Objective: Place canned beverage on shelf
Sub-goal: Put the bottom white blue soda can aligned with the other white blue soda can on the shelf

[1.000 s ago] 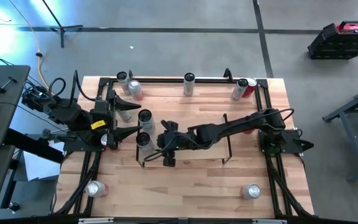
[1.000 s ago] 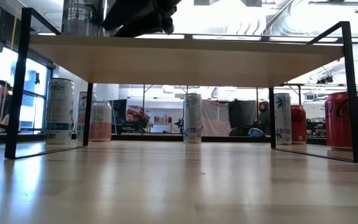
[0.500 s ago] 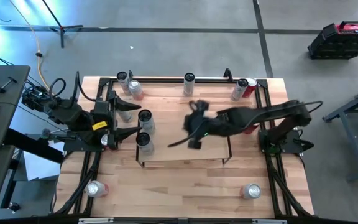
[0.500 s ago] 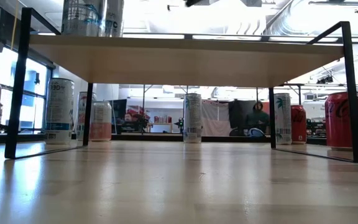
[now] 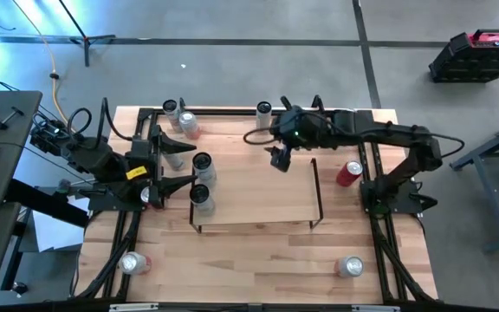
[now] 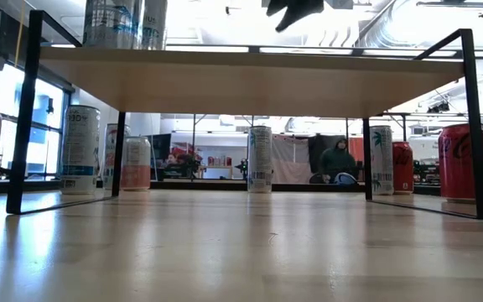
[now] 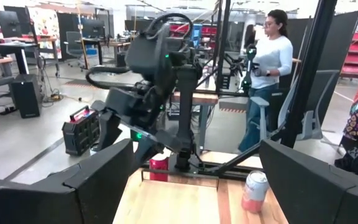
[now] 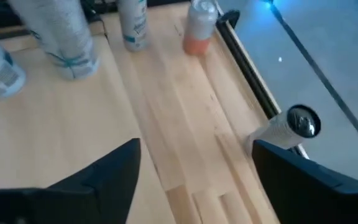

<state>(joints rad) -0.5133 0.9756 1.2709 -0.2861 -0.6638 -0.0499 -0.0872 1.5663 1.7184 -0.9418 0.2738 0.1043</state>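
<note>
The shelf (image 5: 258,186) stands mid-table, a light board on black wire end frames (image 6: 23,109). Two silver cans (image 5: 202,165) (image 5: 200,198) stand on its left end and show in the low view on the board's top (image 6: 111,21). My right gripper (image 5: 280,156) (image 8: 194,168) hangs open and holds nothing, high over the shelf's far edge, next to a slim silver can (image 5: 263,110) (image 8: 294,127) at the table's far rail. My left gripper (image 5: 183,162) (image 7: 194,180) waits open beside the shelf's left end, pointing level.
Loose cans stand around the table: two at the far left (image 5: 180,117), a red one (image 5: 347,173) right of the shelf, and one near each front corner (image 5: 132,263) (image 5: 351,266). Black rails (image 5: 232,111) edge the tabletop. People show in the room beyond.
My right gripper has drawn away from the near can at the shelf's left end, rising and swinging toward the table's right and then its far edge. That can stays upright on the board. My left arm has kept still.
</note>
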